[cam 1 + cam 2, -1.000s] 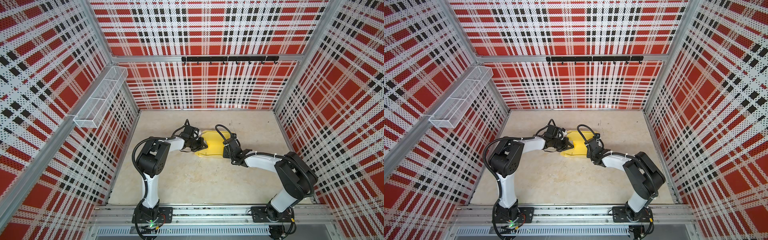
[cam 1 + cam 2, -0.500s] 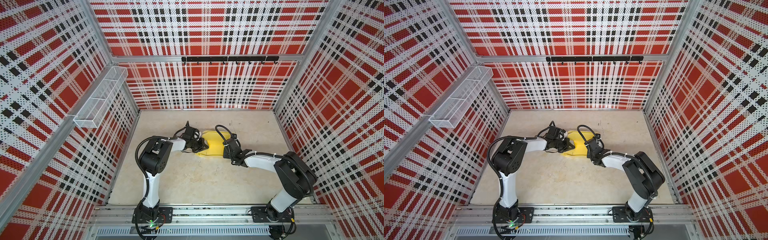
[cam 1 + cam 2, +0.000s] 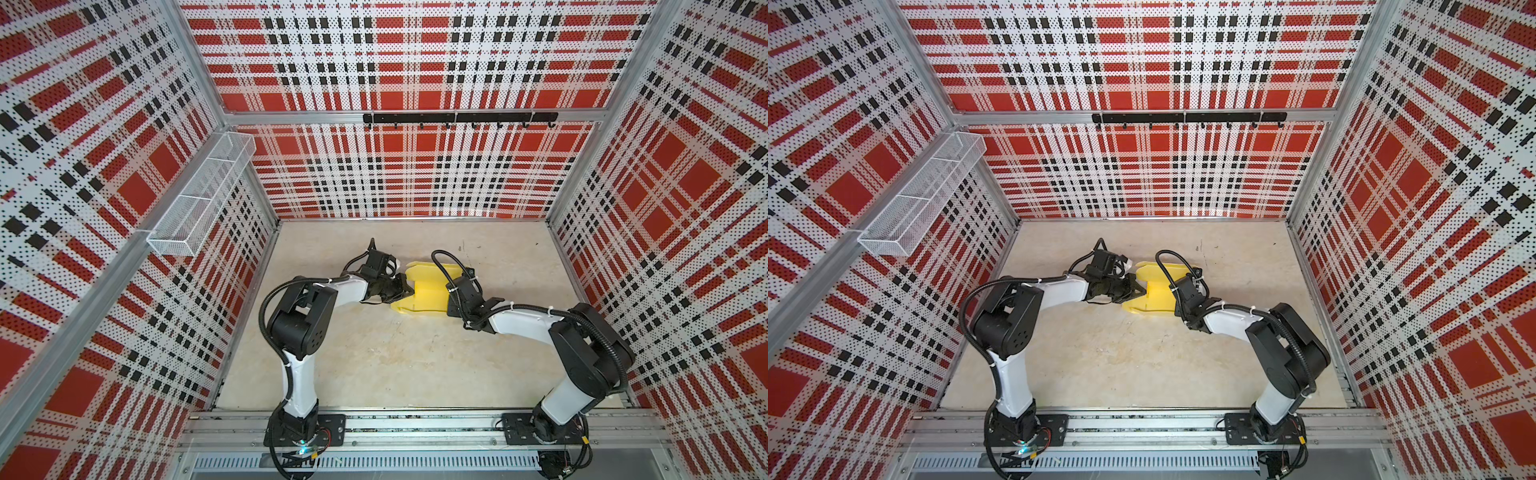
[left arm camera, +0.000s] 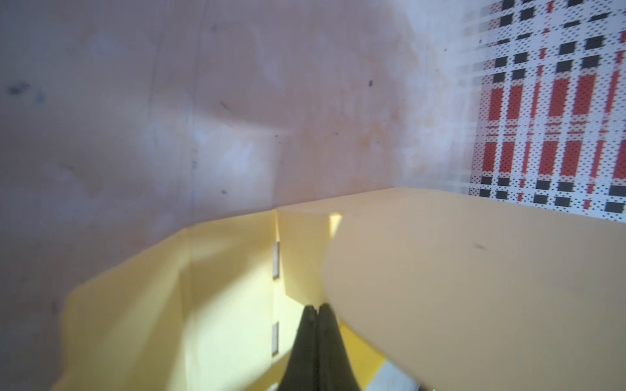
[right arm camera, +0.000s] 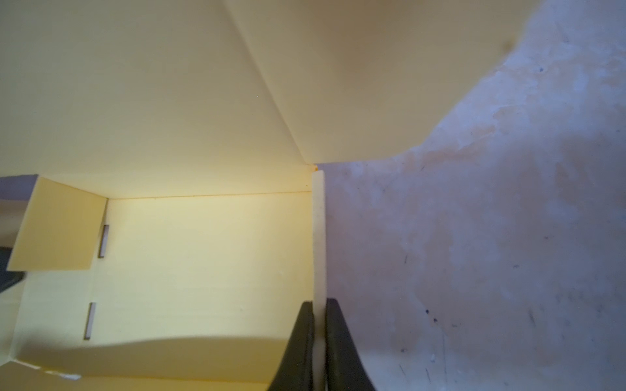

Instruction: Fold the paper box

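The paper box is pale yellow card, half raised, lying mid-floor between my two arms. My left gripper meets its left side. In the left wrist view that gripper is shut, its tips touching the lower edge of a small upright flap; no card shows between them. My right gripper is at the box's right side. In the right wrist view it is shut on the box's upright wall, with the slotted floor panel beside it.
Patterned red plaid walls close in the beige floor on three sides. A white wire basket hangs on the left wall and a black hook rail on the back wall. A metal rail carrying both arm bases runs along the front.
The left arm's elbow has shifted slightly. Both grippers and the box stay in nearly the same place.
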Robot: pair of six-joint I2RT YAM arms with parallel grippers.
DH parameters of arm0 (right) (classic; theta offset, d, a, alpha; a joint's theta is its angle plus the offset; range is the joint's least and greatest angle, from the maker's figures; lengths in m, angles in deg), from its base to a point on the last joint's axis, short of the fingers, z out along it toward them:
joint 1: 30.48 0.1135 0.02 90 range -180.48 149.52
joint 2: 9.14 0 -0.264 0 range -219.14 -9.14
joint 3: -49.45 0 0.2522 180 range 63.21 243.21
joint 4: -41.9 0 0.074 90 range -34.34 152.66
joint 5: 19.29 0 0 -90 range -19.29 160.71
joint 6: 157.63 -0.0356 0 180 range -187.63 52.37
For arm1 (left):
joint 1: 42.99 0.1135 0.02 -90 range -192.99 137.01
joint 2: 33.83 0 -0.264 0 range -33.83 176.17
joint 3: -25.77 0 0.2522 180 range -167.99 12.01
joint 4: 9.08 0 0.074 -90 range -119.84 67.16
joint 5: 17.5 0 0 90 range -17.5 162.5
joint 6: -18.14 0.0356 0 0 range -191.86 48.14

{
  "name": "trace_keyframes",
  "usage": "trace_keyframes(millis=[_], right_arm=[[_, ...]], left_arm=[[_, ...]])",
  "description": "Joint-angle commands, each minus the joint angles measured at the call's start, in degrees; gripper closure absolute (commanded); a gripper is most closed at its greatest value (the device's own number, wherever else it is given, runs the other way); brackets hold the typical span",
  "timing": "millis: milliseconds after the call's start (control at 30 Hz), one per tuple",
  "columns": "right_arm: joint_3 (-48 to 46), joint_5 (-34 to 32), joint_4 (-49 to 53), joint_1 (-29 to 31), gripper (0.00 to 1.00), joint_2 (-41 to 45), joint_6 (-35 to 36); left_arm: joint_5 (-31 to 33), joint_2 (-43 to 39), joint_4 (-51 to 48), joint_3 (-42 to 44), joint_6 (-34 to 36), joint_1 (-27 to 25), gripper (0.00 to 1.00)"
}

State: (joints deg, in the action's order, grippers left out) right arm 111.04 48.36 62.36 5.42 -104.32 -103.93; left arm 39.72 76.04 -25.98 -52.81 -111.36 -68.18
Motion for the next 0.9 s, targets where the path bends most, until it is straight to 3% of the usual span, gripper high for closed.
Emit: trace_keyframes(millis=[0,167,300,467,600,767,867], right_arm=[[1.0,-0.5,1.9,-0.7,0.89,2.1,-1.2],[-0.6,-0.6,0.7,-1.5,0.89,3.4,-1.4],[0.5,-0.9,2.3,-1.8,0.89,3.9,-1.3],[1.1,-0.8,2.7,-1.9,0.89,3.5,-1.2],[-0.4,-0.6,0.2,-2.0,0.89,3.7,-1.4],[0.8,-0.3,2.4,-2.0,0.89,3.7,-1.9],[-1.1,-0.5,-0.4,-2.0,0.89,4.5,-2.2]], left_arm=[[2.6,-6.3,-0.5,1.1,3.5,-0.3,1.00],[4.9,-11.6,-1.4,4.3,6.8,-0.3,1.00],[10.1,-15.3,-8.4,5.3,15.5,-2.4,1.00],[11.7,-19.0,-7.9,9.0,21.5,-5.1,1.00],[13.9,-19.1,-8.8,9.5,23.0,-6.6,1.00],[16.4,-17.9,-13.9,7.1,33.2,-10.2,1.00],[20.0,-17.1,-14.3,7.4,34.7,-11.0,1.00]])
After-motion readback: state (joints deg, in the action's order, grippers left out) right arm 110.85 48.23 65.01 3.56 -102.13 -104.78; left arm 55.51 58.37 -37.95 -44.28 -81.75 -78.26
